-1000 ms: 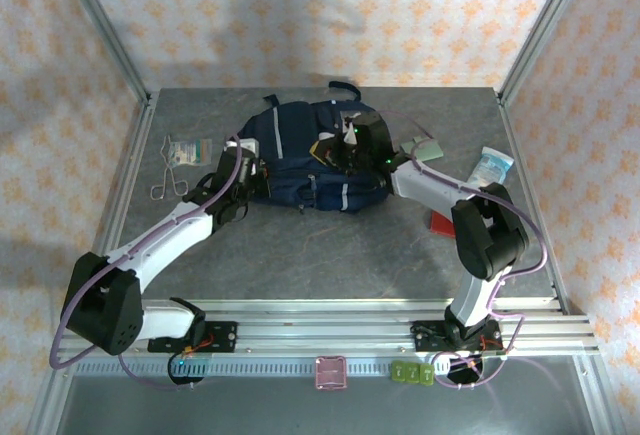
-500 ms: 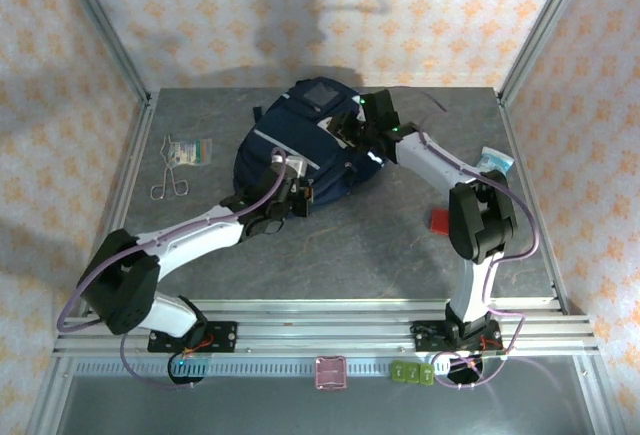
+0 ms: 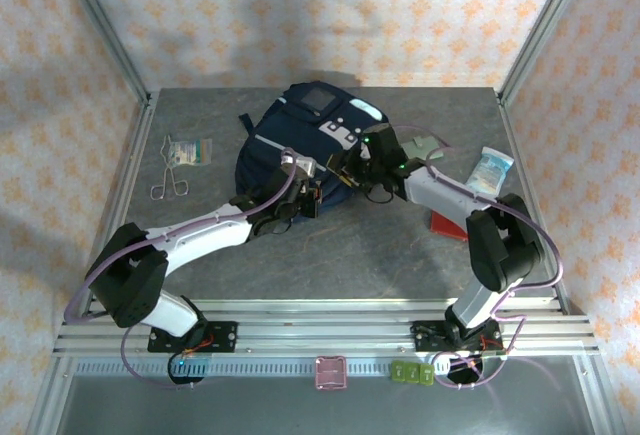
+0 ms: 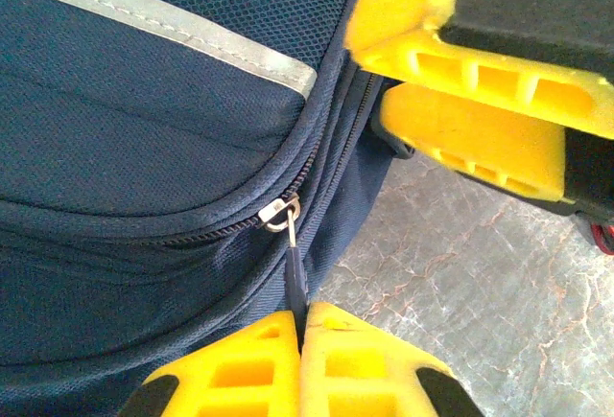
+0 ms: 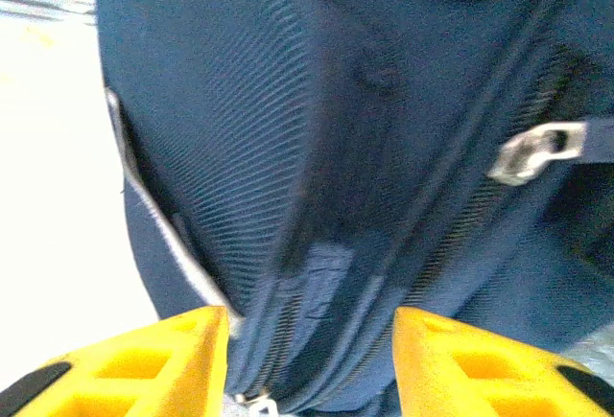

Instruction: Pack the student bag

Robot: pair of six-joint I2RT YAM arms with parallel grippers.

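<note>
The navy student bag (image 3: 285, 140) lies at the back middle of the table, its mesh pocket toward the far wall. My left gripper (image 3: 312, 193) is at the bag's near right edge. In the left wrist view it (image 4: 302, 326) is shut on the dark zipper pull (image 4: 295, 278) that hangs from a silver slider (image 4: 278, 214). My right gripper (image 3: 350, 170) is close beside it against the same edge. In the right wrist view it (image 5: 312, 340) stands open, with bag fabric (image 5: 288, 129) and zipper tracks between its yellow fingers (image 5: 163, 350). A second silver slider (image 5: 537, 149) shows at the right.
Metal forceps (image 3: 168, 183) and a small clear packet (image 3: 190, 150) lie at the left. A white-and-blue packet (image 3: 492, 167), a red flat item (image 3: 447, 223) and a pale grey-green item (image 3: 425, 143) lie at the right. Aluminium posts stand at the table's corners.
The bag has been turned. My right gripper has come open and dropped to the bag's near right edge. My left gripper followed, still shut.
</note>
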